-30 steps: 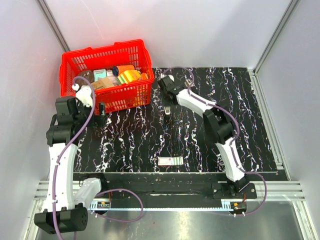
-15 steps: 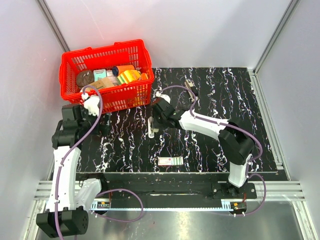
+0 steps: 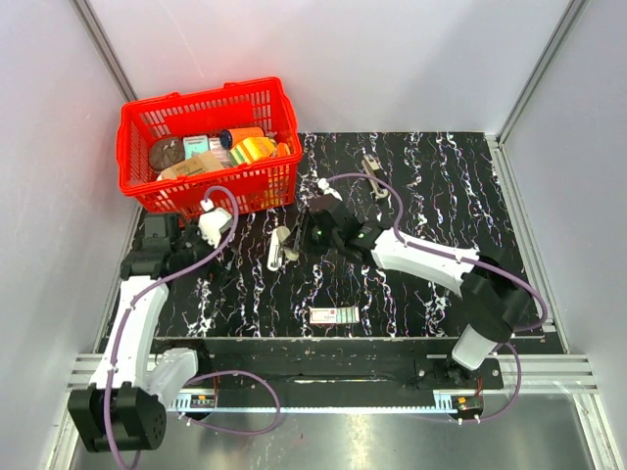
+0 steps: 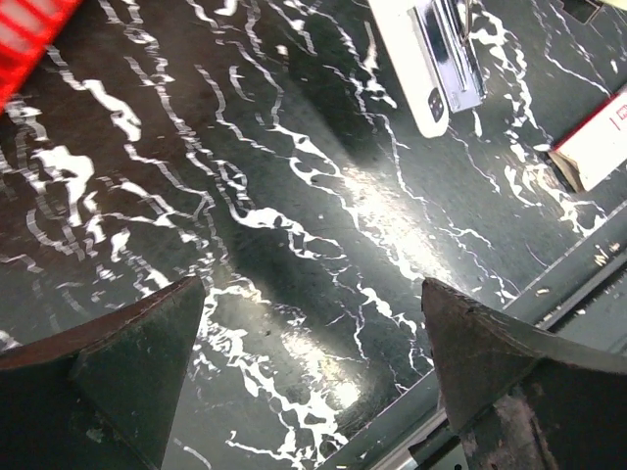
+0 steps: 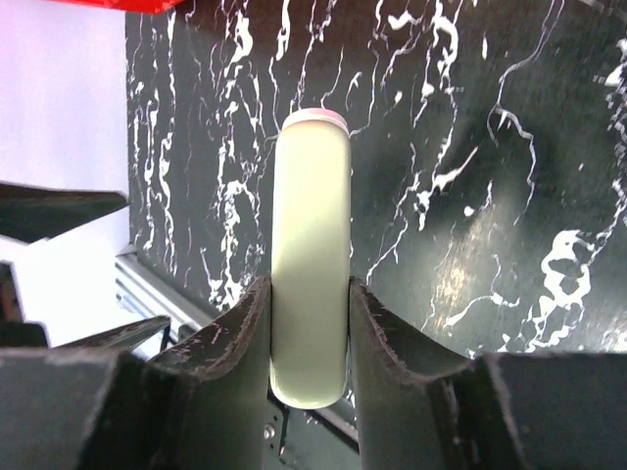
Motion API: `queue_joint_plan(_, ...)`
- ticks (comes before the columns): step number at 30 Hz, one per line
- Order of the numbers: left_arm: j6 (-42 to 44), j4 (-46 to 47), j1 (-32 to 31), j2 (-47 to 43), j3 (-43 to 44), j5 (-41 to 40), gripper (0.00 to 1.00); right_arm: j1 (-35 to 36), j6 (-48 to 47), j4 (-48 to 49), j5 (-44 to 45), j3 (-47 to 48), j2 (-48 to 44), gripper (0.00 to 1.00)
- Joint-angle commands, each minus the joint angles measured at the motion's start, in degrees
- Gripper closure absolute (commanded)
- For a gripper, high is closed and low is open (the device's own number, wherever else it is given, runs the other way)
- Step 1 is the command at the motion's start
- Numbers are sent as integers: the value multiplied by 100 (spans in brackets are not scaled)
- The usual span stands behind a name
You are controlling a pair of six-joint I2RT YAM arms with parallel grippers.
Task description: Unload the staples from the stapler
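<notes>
The stapler [image 3: 278,249] is slim with a pale beige-grey top. My right gripper [image 3: 292,245] is shut on it, left of the mat's middle. In the right wrist view the fingers [image 5: 253,313] clamp both sides of the pale body [image 5: 311,225], and the gripper [image 5: 311,286] points at the mat's near-left edge. My left gripper [image 3: 227,266] is open and empty, low over the mat, left of the stapler. In the left wrist view the gripper [image 4: 312,289] frames bare mat, with the stapler's chrome underside [image 4: 443,54] at the top.
A red basket [image 3: 284,186] full of items stands at the back left. A flat white box with green-and-red print [image 3: 335,315] lies near the mat's front edge and also shows in the left wrist view [image 4: 598,147]. A small dark object [image 3: 372,164] lies at the back.
My right arm has swung left and toward the front, carrying the stapler from the back middle. My left arm has moved right and forward, down toward the mat.
</notes>
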Motion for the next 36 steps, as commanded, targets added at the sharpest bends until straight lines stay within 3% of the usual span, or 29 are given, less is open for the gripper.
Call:
queue_joint_plan(1,392,339,-284,478,-58,466,2,77,563,875,-440,-417,-518,100)
queue_joint_plan(12,532,541,-1164,1252,-75,607,1,191,748,1639,-318,-725,-642,100)
queue_joint_plan(14,585,611,-1173,1331,-137,607,5,200,774,1736,-247,-804,-677,100)
queue_joint_plan(18,612,848,-1182,1392,-225,510,25,200,783,1798,-282,-787,-677,100)
queue_joint_plan(32,462,1305,-1173,1603,-295,615,22,252,968,2105,-458,-954,-686,100)
queue_joint_plan(35,427,1419,-1173,1568,-330,659,27,287,1038,2167,-476,-1024,-703,100)
queue_joint_plan(36,427,1498,-1173,1568,-339,625,34,305,1056,2193,-493,-1059,-712,100)
